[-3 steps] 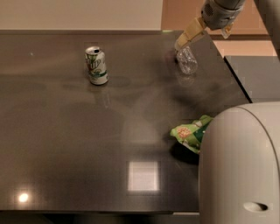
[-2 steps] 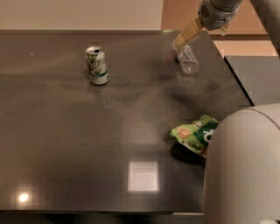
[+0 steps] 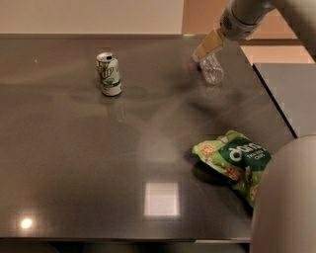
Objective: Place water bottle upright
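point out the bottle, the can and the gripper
bottle point(image 3: 213, 71), camera view, clear body
can point(image 3: 109, 75), camera view, label side
gripper point(image 3: 200, 53), camera view, tan tip, by the bottle

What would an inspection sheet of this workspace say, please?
Surface: dark glossy table, with light reflections.
Job's things: water bottle, clear, at the far right of the table; whether it stands upright is unclear.
Clutter: soda can upright at far left; green chip bag lying near right.
End effector: end effector at the bottle's upper end.
Cables: nothing seen.
Surroundings: pale wall behind; robot body at lower right.
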Controlling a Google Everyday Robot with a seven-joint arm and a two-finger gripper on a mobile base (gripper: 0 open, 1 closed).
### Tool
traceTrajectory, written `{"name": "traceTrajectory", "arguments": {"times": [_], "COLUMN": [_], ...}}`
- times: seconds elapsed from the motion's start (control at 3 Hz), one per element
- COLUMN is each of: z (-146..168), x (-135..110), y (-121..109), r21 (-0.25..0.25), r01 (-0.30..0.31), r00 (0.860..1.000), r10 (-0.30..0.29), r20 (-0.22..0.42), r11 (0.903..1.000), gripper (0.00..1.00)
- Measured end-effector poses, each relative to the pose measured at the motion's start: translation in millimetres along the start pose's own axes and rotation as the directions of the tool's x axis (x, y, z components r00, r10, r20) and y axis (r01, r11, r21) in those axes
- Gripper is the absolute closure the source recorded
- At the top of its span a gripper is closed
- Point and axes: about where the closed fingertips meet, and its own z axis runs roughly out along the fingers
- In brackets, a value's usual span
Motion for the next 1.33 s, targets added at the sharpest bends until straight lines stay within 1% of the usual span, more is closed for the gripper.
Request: {"name": "traceTrajectory", "arguments": {"times": [0.33, 1.0, 1.33], "z": [13.0, 40.1, 51.5], "x": [2.7, 0.6, -0.7], "y": [-6.7, -15.6, -20.6], "r21": [0.014, 0.007, 0.008], "r01": [-0.011, -0.054, -0.071], "r00": [1.000, 0.998, 0.997], "r10": [0.011, 0.054, 0.071], "r20": [0.017, 0.017, 0.007], "r11": [0.9998, 0.9985, 0.9974], "gripper": [0.00, 0.00, 0.00]}}
